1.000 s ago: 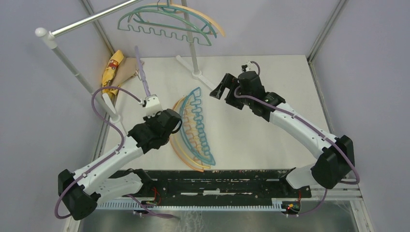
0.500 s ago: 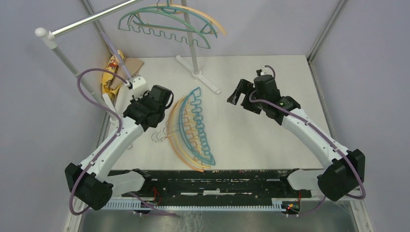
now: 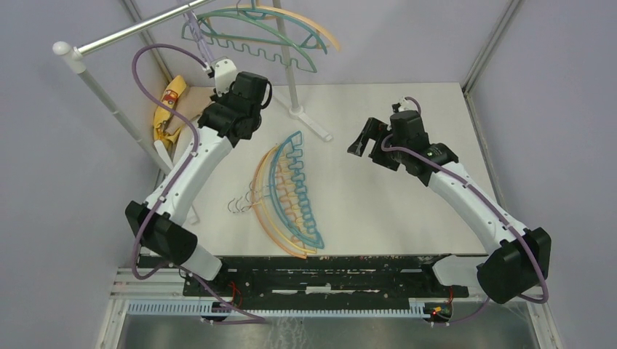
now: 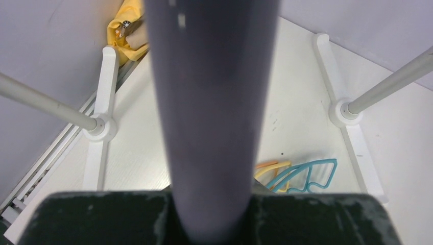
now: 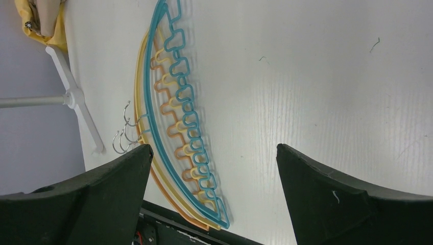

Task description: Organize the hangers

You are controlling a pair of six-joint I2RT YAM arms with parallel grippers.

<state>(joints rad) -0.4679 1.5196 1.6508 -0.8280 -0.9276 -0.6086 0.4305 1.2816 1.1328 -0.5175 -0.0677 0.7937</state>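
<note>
Nearest, item one: stack of teal, yellow and orange wavy-barred plastic hangers (image 3: pixel 291 193), lying flat on the white surface (image 3: pixel 407 211), metal hooks toward 9 o'clock; not yet hung.
Item two, at 3 o'clock of the stack: right fingers (image 3: pixel 361 139), spread wide, holding nothing, well apart from it.
Item three, at 11 o'clock: left fingers (image 3: pixel 220 70), closed on a thin purple plastic hanger (image 4: pixel 214 102), held up near the silver rack rail (image 3: pixel 138 29); whether its hook has caught cannot be told.
Farthest, 12 o'clock: green, teal and orange hangers (image 3: pixel 251 33), already hanging on the rack.
Judged: roughly half done.
</note>
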